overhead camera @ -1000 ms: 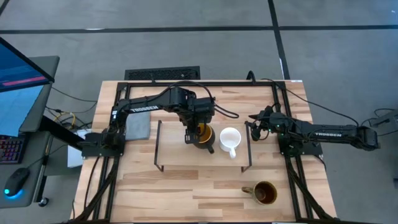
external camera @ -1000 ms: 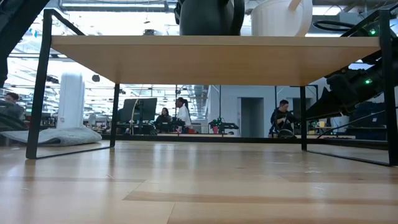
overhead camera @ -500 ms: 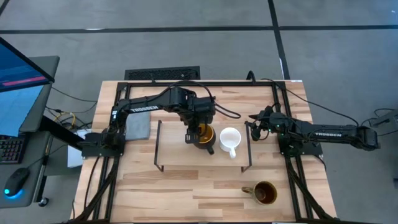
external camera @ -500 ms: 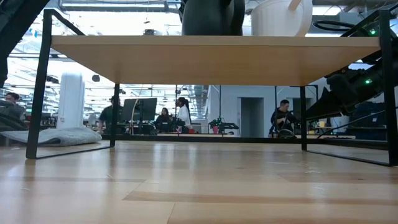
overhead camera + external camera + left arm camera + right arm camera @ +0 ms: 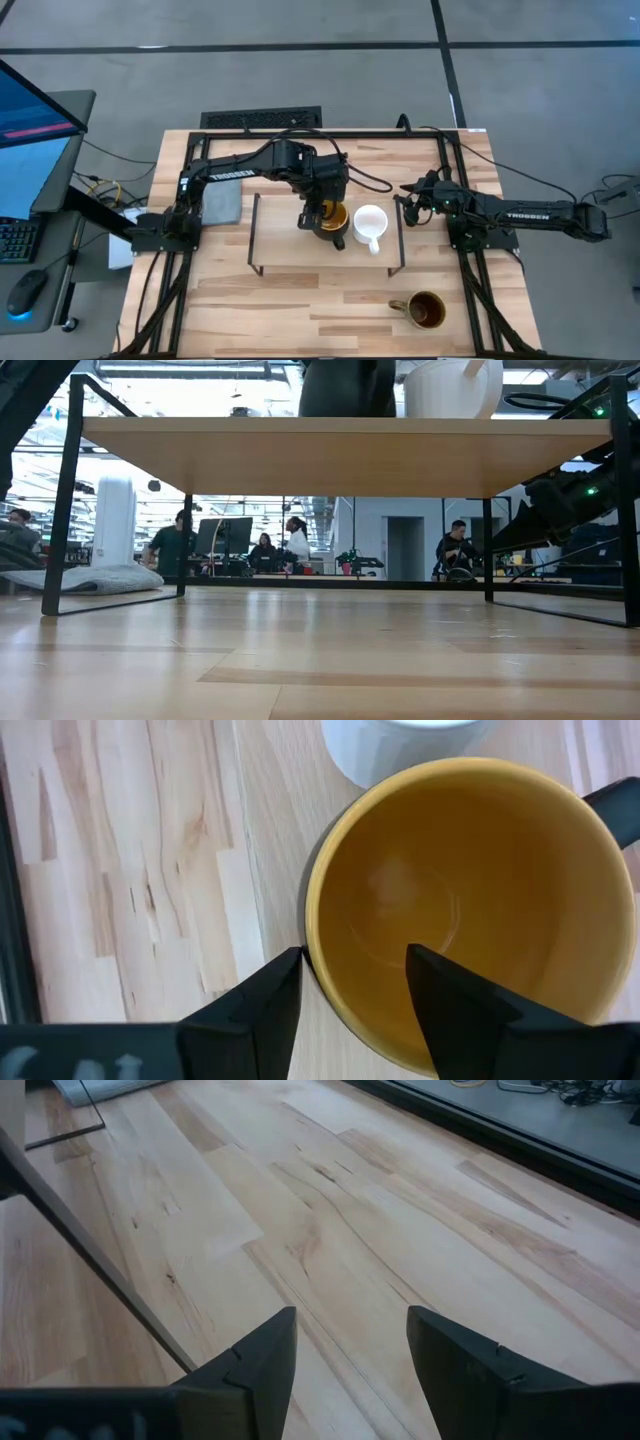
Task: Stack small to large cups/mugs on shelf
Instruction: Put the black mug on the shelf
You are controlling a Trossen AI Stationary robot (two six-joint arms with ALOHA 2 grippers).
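Observation:
The dark mug with the yellow inside (image 5: 334, 214) stands on the low light-wood shelf (image 5: 280, 240), close to the left of the small white mug (image 5: 370, 222), which also stands on the shelf. My left gripper (image 5: 350, 960) is open and points down over the dark mug's left rim, with one finger inside the mug and one outside. The olive-brown mug (image 5: 425, 310) stands on the tabletop near the front right. My right gripper (image 5: 350, 1320) is open and empty, just right of the shelf (image 5: 405, 200). In the low view both mugs' bases (image 5: 345, 385) sit on the board (image 5: 340, 455). My left gripper comes from above, pointing down, and straddles the dark mug's wall on the side away from the white mug. The outer finger (image 5: 270, 1005) stands against the outer wall just below the rim (image 5: 308, 935). The inner finger (image 5: 450, 1010) is inside; I cannot tell whether it touches. The mug stands upright on the shelf.
A folded grey cloth (image 5: 220, 205) lies on the table left of the shelf. The shelf's thin black wire legs (image 5: 62, 500) stand at both ends. People sit and stand in the room beyond the table (image 5: 175, 545).
The dark mug has slid a little along the shelf toward the table's right edge, closer to the white mug, and stays upright. My left gripper has gone the same way with it.

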